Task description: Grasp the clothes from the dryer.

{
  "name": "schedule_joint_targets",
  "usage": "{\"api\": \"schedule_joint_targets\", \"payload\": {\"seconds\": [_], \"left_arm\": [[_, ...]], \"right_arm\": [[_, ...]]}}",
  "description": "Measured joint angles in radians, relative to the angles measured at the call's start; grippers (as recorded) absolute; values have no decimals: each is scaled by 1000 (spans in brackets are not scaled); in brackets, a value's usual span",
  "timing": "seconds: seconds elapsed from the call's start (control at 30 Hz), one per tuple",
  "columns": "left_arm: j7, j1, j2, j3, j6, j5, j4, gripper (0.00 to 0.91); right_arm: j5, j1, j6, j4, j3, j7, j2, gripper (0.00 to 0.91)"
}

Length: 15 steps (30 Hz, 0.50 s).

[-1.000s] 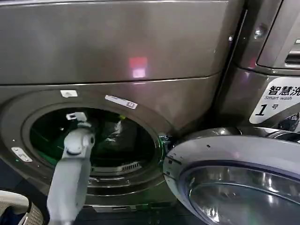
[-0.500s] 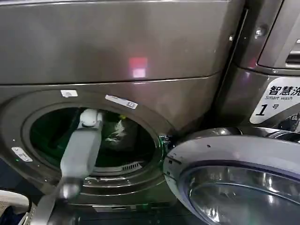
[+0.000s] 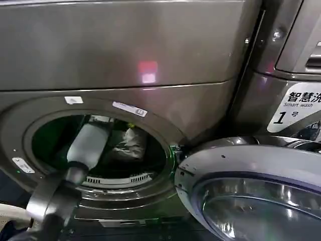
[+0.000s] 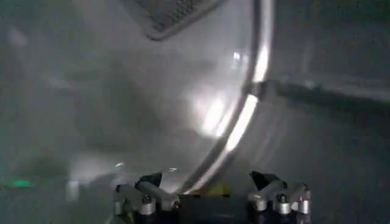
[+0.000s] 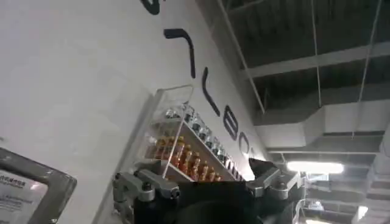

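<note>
The dryer [image 3: 125, 45] is a big bronze-grey front-loader with a small red light, and its round porthole [image 3: 100, 148] stands open. Deep in the dark drum lies a pale grey bundle of clothes [image 3: 128, 143]. My left arm [image 3: 88, 143] reaches through the porthole, its end just left of the bundle. In the left wrist view my left gripper [image 4: 204, 178] is open with nothing between its fingers, facing the curved drum wall [image 4: 244, 115] and a perforated panel [image 4: 173, 12]. My right gripper [image 5: 195, 173] is open and empty, held away from the dryer and pointing at a white wall.
The dryer's glass door [image 3: 246, 186] hangs open at the lower right, close beside the porthole. A neighbouring machine with a "Smart wash" label [image 3: 296, 113] stands to the right. A pale basket edge [image 3: 7, 213] shows at the lower left. A shelf of small bottles [image 5: 183, 152] hangs on the wall.
My left arm has pushed further through the porthole, its end moving down and right toward the pale bundle. The clothes and the door have not moved.
</note>
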Motion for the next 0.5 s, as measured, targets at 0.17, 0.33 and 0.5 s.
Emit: {"api": "schedule_joint_targets", "payload": {"seconds": [0.17,0.33,0.5], "left_arm": [[61,-33,-8,73,-55,110,33,907],[92,-45,-25,134,-82,201,59,907],[104,-48,-41,177,-97,286,87,907]], "right_arm": [[-3,3,4,2,-5,-2,11,907],[-4,2,5,2,-5,-3,13,907],[-4,1,6,2,-3,-4,15,907]]}}
